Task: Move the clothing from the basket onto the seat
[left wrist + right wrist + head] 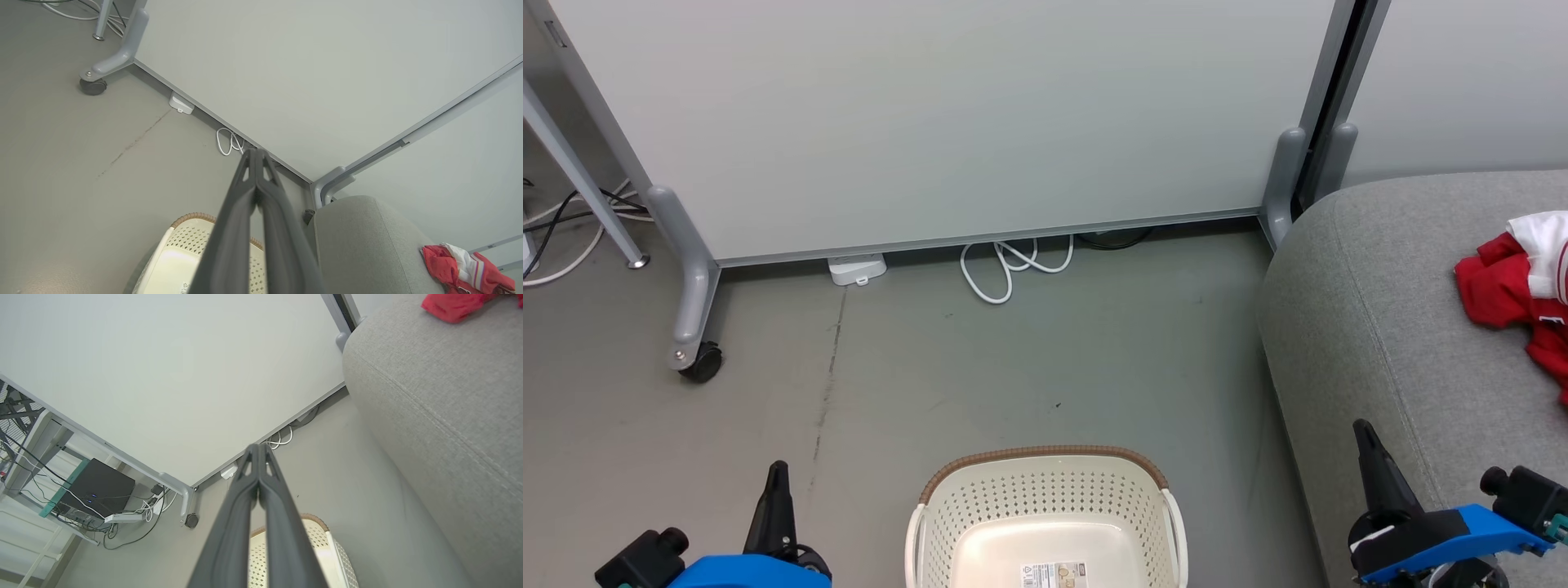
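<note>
Dark, long-fingered left claw [778, 469] and right claw [1361, 429] of a wheeled robot rise at the lower corners of the head view, each with its two fingers pressed together and pinching nothing. Large light-grey fabric-upholstered sofa [1380, 327], rounded at the edge and seamed, stands at right beside a pale wheeled partition panel [947, 122] on the grey floor [1013, 367]. Cream-white perforated plastic basket [1045, 498] with a brown woven-look rim band sits on the floor between the claws, near the sofa's left side, its bare bottom showing a paper label [1055, 574]. Soft red clothing [1515, 286] with white trim lies crumpled on the sofa, well apart from the basket. White cable [1013, 269] loops under the panel.
</note>
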